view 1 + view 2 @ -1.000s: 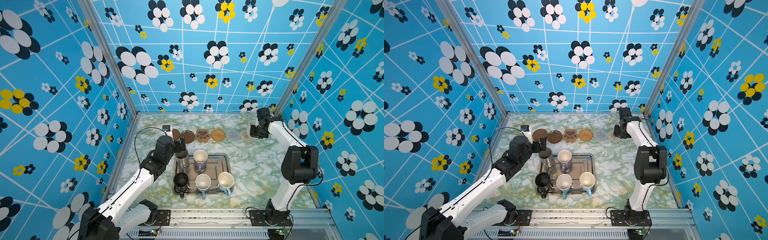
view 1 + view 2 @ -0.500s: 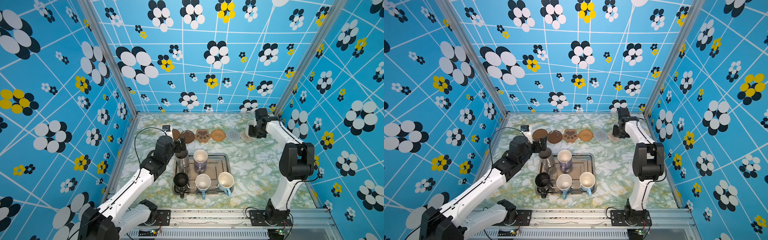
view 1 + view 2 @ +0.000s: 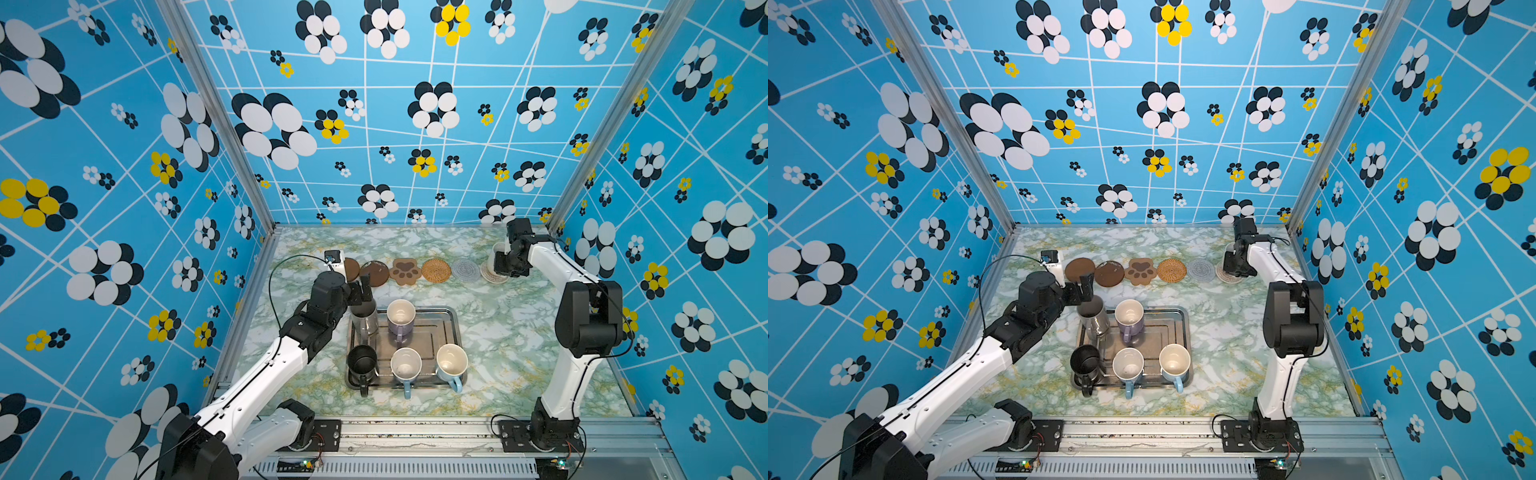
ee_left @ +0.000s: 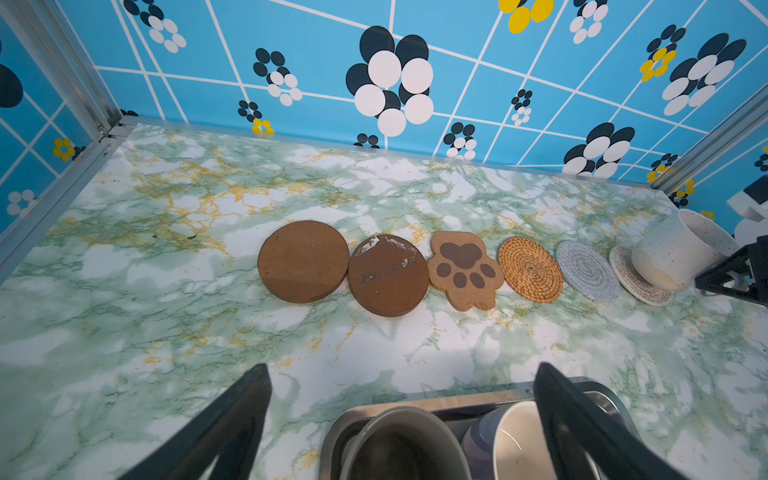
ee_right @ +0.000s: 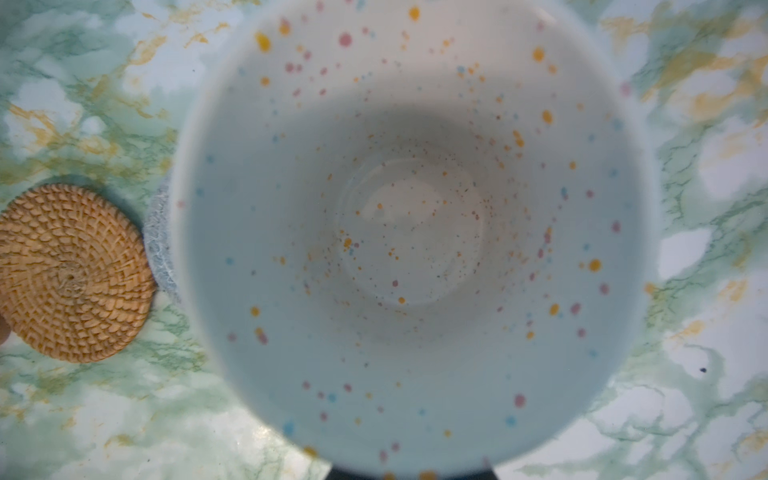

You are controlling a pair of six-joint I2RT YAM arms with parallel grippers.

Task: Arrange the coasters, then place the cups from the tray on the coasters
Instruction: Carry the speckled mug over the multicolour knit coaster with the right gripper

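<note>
Six coasters lie in a row at the far side: two brown discs (image 3: 351,268) (image 3: 375,273), a paw print (image 3: 405,271), a rattan one (image 3: 436,270), a pale grey one (image 3: 465,270) and a pale one (image 3: 492,275). My right gripper (image 3: 508,264) is shut on the handle of the cream-white speckled mug (image 4: 677,253), which is held slightly tilted just over that last coaster (image 4: 636,278). The mug's inside (image 5: 411,232) fills the right wrist view. My left gripper (image 3: 362,291) is open above the grey steel cup (image 3: 365,322) in the tray (image 3: 454,328); its fingers (image 4: 232,415) are well above the rim (image 4: 399,432).
A lavender mug (image 3: 401,318), a black mug (image 3: 361,361) and two light blue mugs (image 3: 406,365) (image 3: 451,361) stand in the tray. Blue patterned walls close the table on three sides; the right arm's elbow (image 3: 590,316) rises right of the tray.
My right gripper has shifted a little left and down with the cream-white mug, and that arm's elbow has swung inward. The left arm has stayed still.
</note>
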